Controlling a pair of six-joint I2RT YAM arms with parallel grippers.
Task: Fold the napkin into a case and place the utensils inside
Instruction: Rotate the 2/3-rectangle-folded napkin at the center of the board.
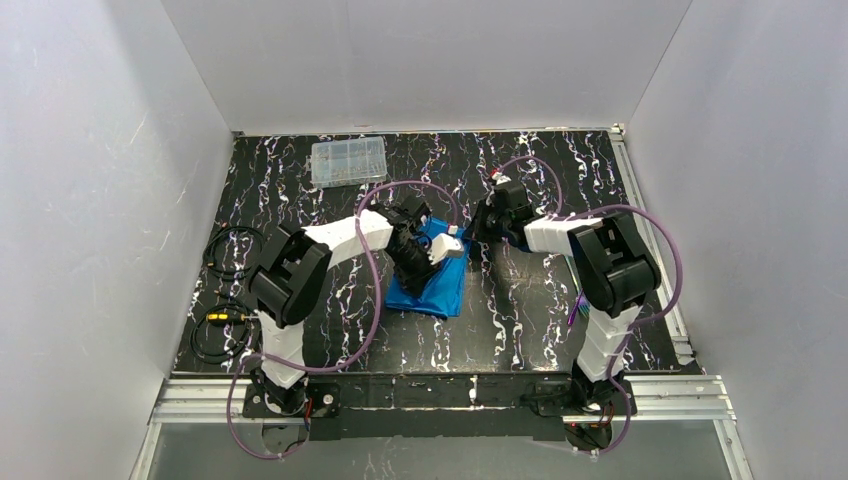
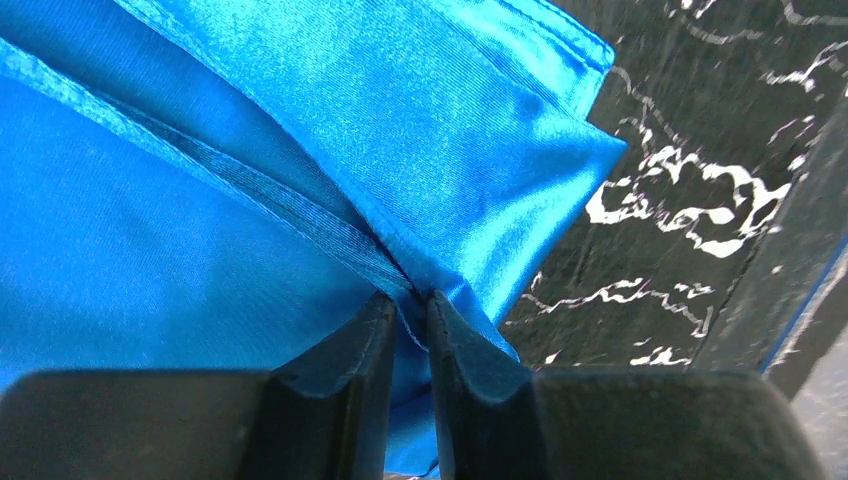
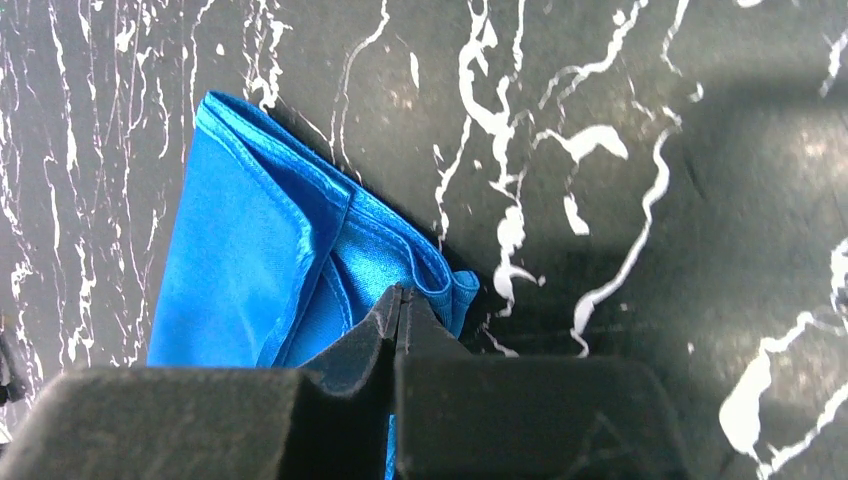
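Folding stage, judged from how the cloth lies; no case yet.

Nearest us, on the table (image 1: 540, 330), the loose near end of the napkin (image 1: 432, 288) sits at centre. It is folded into a strip with its long axis running near to far, leaning a little right at the far end.

Only the right tool works that far end, so the free cloth lies nearward from it.

- Left gripper (image 2: 408, 300): jaws narrow, a hemmed fold edge pinched between them.
- Right gripper (image 3: 398, 292): jaws together on the far right corner, a sliver of blue showing between the fingers.

The left arm lies over the strip and is the nearer to its middle. The right holds from just beside it. We judge that any next fold from the far end must travel nearward along the strip.

Far left: clear box (image 1: 348, 161), well apart. We cannot pick out the utensils.
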